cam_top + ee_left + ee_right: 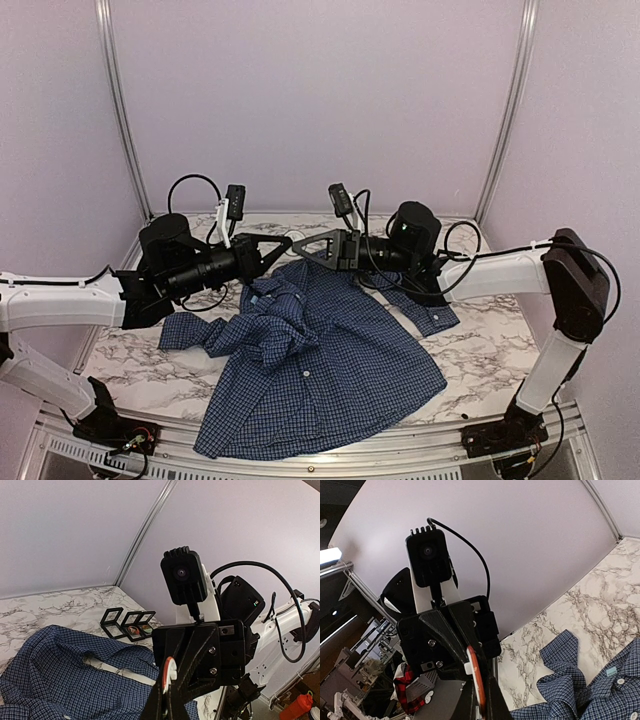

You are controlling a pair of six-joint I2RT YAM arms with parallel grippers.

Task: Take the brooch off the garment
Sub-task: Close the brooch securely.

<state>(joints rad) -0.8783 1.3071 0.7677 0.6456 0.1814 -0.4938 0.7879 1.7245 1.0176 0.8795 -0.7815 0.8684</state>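
**Above the shirt's collar, 2 claws meet on a brooch**

At the far middle of the marble table point(480, 350), the left claw point(278, 245) and right claw point(302, 245) point tip to tip in the air. They hang high over the collar end of the shirt point(320, 360), which lies spread and rumpled toward the near edge. Between the tips is a small round brooch point(476, 680), white with an orange rim, seemingly clear of the cloth. The right claw looks clenched on it, with the disc edge-on between its fingers. The left claw's tips sit at the brooch too, but I cannot tell whether they grip. To finish well, probably only 1 claw should hold while the other lets go cleanly. The brooch can then be carried aside without snagging fabric.
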